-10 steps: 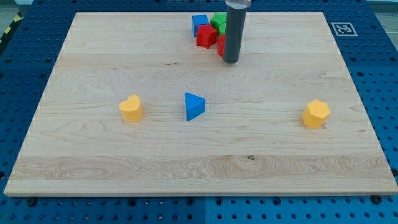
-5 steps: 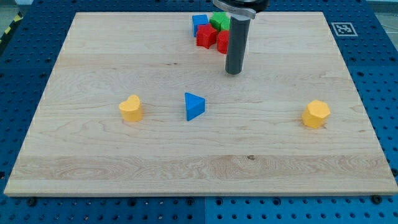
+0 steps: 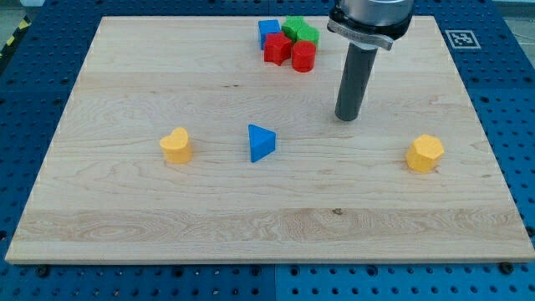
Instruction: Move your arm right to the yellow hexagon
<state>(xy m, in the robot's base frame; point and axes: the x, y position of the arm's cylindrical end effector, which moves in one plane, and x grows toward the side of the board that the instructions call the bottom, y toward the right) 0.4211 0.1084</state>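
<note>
A blue perforated bench point(image 3: 33, 109) fills the background, and on it lies a pale wooden board point(image 3: 251, 209) that takes up most of the view. A small black-and-white marker tag point(image 3: 461, 38) sits on the bench just off the board's top right corner.

I carry no gripper, so there is no open or closed state to tell: my arm ends in a dark rod point(image 3: 354, 79), and my tip point(image 3: 348, 118) rests on the board. Everything else is placed from that tip.

The yellow hexagon point(image 3: 425, 154) lies to the view's right of the tip and somewhat lower, clearly apart from it, near the board's right edge. The blue triangular block point(image 3: 261, 143) lies to the tip's left and slightly lower, also apart. Farther left, on about the same line as the triangle, sits a yellow heart-shaped block point(image 3: 176, 145).

Up and to the left of the tip, near the board's top edge, a tight cluster holds a blue block point(image 3: 267, 30), a green block point(image 3: 300, 30), a red block point(image 3: 277, 49) and a red cylinder point(image 3: 303, 56). The cylinder is the nearest of these to the tip, yet apart from it.
</note>
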